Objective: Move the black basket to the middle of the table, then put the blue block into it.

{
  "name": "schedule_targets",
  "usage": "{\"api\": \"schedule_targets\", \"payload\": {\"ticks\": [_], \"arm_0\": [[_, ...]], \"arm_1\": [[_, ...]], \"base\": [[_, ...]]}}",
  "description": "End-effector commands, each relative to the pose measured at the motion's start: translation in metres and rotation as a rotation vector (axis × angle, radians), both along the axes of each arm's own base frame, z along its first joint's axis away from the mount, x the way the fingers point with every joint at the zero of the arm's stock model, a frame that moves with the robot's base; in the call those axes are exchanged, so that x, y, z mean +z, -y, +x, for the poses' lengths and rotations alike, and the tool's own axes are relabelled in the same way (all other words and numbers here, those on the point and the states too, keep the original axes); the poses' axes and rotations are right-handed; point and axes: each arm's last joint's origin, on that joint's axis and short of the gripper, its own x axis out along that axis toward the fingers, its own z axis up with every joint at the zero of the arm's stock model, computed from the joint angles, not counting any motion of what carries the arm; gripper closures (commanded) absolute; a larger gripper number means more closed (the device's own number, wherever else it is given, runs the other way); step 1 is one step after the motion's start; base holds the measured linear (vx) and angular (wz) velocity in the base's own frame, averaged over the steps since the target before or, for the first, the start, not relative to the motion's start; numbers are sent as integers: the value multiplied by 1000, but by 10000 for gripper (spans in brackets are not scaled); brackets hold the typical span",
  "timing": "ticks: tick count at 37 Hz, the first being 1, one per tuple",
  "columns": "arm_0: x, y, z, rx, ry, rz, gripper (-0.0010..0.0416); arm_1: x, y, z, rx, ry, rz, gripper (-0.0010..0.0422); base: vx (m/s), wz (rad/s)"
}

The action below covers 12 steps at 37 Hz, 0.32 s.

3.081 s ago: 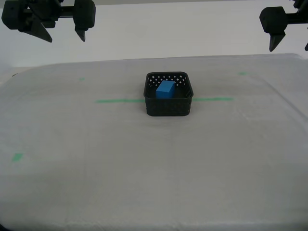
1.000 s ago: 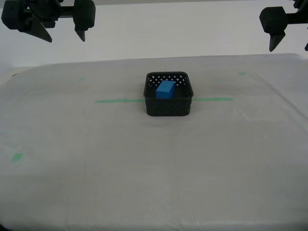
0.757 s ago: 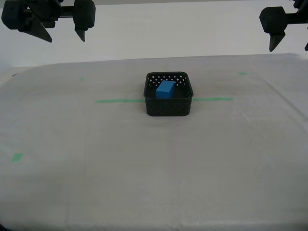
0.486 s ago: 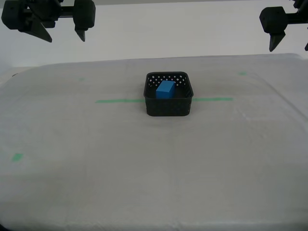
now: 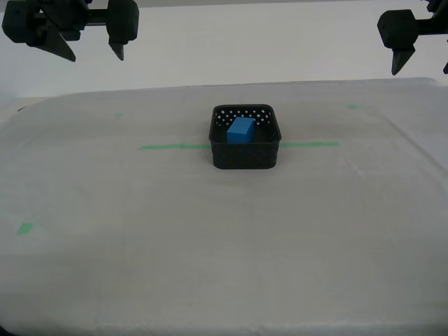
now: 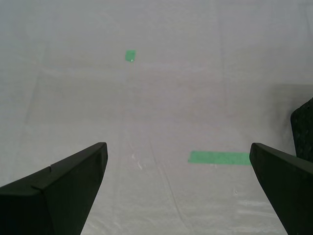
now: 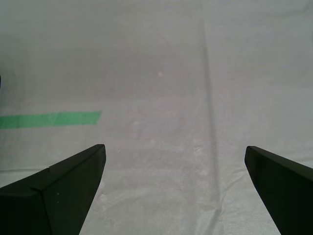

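The black basket (image 5: pixel 245 138) stands near the middle of the table (image 5: pixel 210 231), on the green tape line (image 5: pixel 175 146). The blue block (image 5: pixel 240 130) lies inside it. My first gripper (image 7: pixel 173 183) and my second gripper (image 6: pixel 176 183) both hang above bare cloth with jaws wide apart, holding nothing.

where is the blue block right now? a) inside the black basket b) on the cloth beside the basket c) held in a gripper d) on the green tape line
a: the blue block sits inside the black basket, and both grippers hang open and empty, well above the table.
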Motion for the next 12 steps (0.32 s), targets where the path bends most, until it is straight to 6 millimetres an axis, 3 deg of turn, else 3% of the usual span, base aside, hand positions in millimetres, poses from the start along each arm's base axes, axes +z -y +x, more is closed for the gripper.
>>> {"api": "schedule_targets", "payload": {"ticks": [1,12], "arm_0": [[0,0,0,0,1,-2,7],[0,0,0,0,1,-2,7]], "arm_1": [[0,0,0,0,1,2,12],[0,0,0,0,1,2,12]], "base": [[0,0],[0,0]]}}
